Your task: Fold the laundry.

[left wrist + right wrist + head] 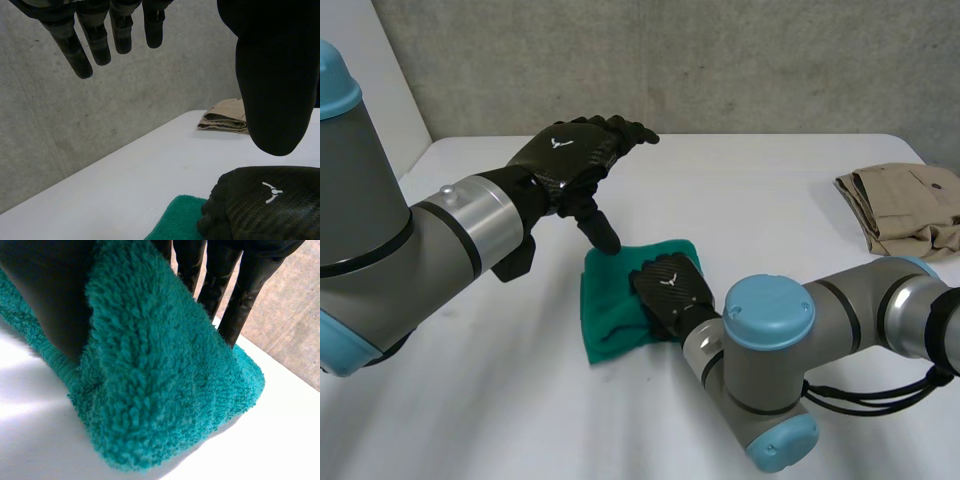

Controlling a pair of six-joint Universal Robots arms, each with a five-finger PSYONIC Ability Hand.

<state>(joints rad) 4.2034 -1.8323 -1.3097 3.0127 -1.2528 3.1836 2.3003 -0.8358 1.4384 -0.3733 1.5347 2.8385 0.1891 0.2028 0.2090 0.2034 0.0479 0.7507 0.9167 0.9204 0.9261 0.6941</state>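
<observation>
Green towel lay folded into a compact pad near the middle of the white counter. Its outline was nearly square, and its far edge ran roughly parallel to the counter's far edge. No long axis could be made out, because the right hand covered the towel's right part. That hand rested back-up on the towel, with a thick fold of terry pinched between its thumb and fingers. The left hand hovered above the towel's far left corner, fingers straight and wide, thumb pointing down with its tip well clear of the towel. A folded khaki garment lay well to the towel's right.
</observation>
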